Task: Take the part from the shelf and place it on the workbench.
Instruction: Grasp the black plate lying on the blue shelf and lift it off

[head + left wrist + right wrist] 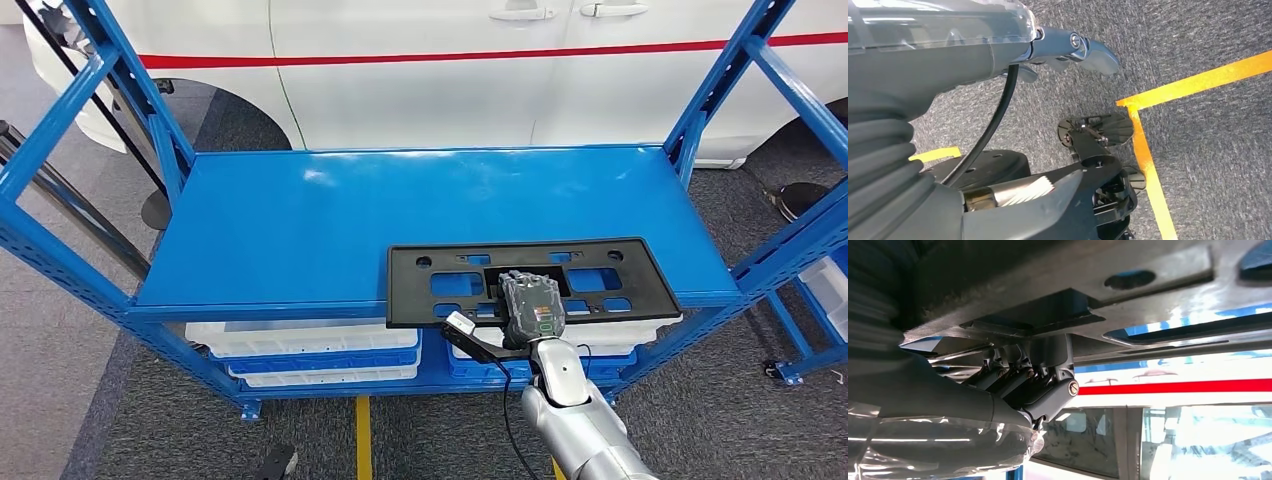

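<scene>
1. Two white bins point(305, 340) sit stacked on the lower level of the blue shelf point(300, 225), under the left half of its top board; yellow floor tape point(363, 435) runs out from below them across grey carpet.
2. Left of the shelf's top board, its slanted blue posts point(60, 120) rise toward the white car point(450, 70) with a red stripe parked behind the shelf.
3. Over toward the right front corner of the shelf board lies the black part point(420, 290), a flat rectangular frame with cut-outs, its near edge overhanging the shelf's front lip.
4. On the middle of the part's near edge rests the right hand point(530, 310), fingers laid on top and the wrist camera out to the side below the shelf edge; in the right wrist view its fingers point(1023, 375) press against the part's surface point(1148, 295), so it seems to be gripping the part, though the blurred close view leaves this unsure.
5. By the floor, in the left wrist view, the left hand point(1068, 50) hangs above carpet; whether its fingers are spread or curled I cannot tell.
</scene>
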You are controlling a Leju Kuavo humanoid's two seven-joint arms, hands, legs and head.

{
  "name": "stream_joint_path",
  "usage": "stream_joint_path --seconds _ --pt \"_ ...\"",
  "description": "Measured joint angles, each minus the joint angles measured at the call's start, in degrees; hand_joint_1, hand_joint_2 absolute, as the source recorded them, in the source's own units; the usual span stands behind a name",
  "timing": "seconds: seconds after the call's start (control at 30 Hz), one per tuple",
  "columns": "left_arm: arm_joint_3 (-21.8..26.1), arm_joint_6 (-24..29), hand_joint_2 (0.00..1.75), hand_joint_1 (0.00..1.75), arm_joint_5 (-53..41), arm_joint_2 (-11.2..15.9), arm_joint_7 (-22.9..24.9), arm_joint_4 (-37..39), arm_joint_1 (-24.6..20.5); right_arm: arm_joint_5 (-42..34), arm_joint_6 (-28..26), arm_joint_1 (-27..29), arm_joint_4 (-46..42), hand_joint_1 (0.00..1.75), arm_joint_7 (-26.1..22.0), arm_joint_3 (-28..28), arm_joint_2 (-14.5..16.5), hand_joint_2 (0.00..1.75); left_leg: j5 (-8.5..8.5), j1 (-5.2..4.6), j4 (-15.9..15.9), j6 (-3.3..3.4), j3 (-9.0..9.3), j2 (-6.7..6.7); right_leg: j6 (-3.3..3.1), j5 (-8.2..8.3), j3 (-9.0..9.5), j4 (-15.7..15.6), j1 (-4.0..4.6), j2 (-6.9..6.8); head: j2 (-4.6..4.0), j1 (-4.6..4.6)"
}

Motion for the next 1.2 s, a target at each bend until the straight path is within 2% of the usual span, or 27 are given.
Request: stream_joint_path --seconds 0.33,0.63,1.07,1.2 --pt "0.01 1.06 1.75 0.0 -1.39 -0.03 0.91 0.0 0.19 1.75 -0.01 1.0 -1.93 1.75 0.51 -0.01 -0.34 1.75 0.0 0.0 0.0 0.01 -0.03 0.0 0.02 -0.02 -0.01 0.0 0.0 -0.01 0.0 0.0" --pt "0.38 -0.32 1.75 0.0 -2.05 -0.15 0.0 0.0 0.03 6.8 0.0 2.39 -5.46 1.75 2.6 0.57 -0.5 1.75 -0.02 0.0 -0.01 0.02 -0.12 0.0 0.03 -0.04 -0.12 0.02 0.0 0.0 0.0 -0.02" --pt "1.29 -1.25 1.75 0.0 -3.12 -0.16 -0.53 0.0 -0.05 9.17 0.0 3.05 -16.09 1.75 9.85 6.64 -3.28 1.75 -0.09 0.0 -0.05 0.03 -0.17 -0.05 -0.02 -0.15 -0.18 0.06 0.0 -0.03 0.0 -0.02" --pt "1.33 -1.34 1.75 0.0 -3.27 -0.18 -0.8 0.0 -0.06 9.21 0.0 3.03 -18.26 1.75 10.69 9.08 -4.19 1.75 -0.19 0.0 -0.06 0.03 -0.17 -0.06 -0.03 -0.27 -0.18 0.06 0.0 -0.03 0.0 -0.01"
